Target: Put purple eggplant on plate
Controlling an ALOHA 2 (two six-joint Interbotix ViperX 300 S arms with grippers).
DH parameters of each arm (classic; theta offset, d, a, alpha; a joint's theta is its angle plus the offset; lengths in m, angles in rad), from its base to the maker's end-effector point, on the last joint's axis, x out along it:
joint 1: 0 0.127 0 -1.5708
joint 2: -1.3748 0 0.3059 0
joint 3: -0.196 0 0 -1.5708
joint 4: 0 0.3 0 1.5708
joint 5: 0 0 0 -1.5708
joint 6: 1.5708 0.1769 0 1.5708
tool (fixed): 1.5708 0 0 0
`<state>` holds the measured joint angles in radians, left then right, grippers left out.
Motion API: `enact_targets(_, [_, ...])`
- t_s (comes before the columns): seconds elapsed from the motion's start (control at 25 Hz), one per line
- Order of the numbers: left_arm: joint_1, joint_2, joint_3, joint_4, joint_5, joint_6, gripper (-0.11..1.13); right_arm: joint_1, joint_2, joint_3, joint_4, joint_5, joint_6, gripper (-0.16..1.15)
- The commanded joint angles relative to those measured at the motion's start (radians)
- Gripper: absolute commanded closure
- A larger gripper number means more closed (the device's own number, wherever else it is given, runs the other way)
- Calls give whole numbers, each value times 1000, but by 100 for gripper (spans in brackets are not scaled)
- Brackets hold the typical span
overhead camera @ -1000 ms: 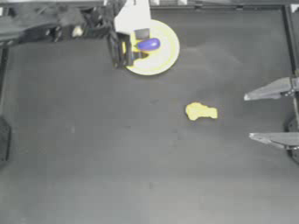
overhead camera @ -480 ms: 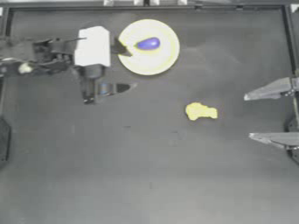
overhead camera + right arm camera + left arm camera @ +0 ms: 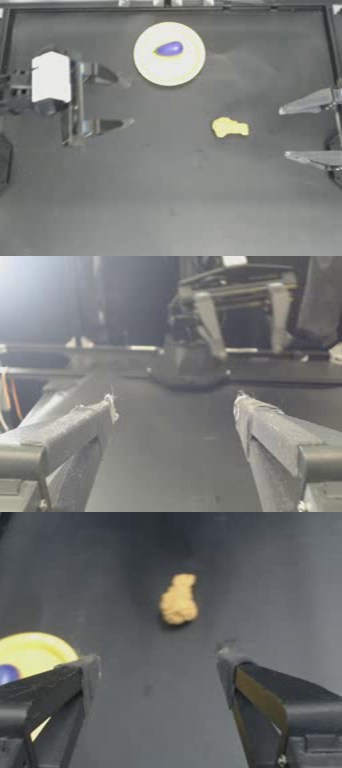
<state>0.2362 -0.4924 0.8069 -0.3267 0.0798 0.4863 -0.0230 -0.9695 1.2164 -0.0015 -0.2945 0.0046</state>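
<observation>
one purple eggplant (image 3: pixel 169 49) lies on one plate (image 3: pixel 148 64), slightly toward the plate's 12 o'clock from its middle. the plate sits on the worktop (image 3: pixel 174 200) near the 12 o'clock edge of the top view. one lumpy yellow item (image 3: pixel 230 127) rests on the bare worktop well apart from the plate, toward 4 o'clock from it and a little right of the middle.

two grippers are in view. the left gripper (image 3: pixel 127 100) is at the 9 o'clock side, beside the plate but clear of it, its jaws spread wide with nothing between them. in the left wrist view the lumpy yellow item (image 3: pixel 178 599) lies farther off between those jaws, and a slice of the plate (image 3: pixel 30 654) with a sliver of the purple eggplant (image 3: pixel 8 674) shows behind one jaw. the right gripper (image 3: pixel 286 133) is at the 3 o'clock edge, jaws also wide and holding nothing.

the worktop is dark, flat and matt, bounded by a thin rail (image 3: pixel 174 8) along the 12 o'clock edge. the right wrist view shows a metal frame (image 3: pixel 240 311) beyond the worktop's far edge.
</observation>
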Motion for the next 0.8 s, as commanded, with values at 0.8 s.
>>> enact_targets(0.8, [-64, -210, 193, -40, -147, -15, 2, -26, 9, -3, 15, 9, -2, -3])
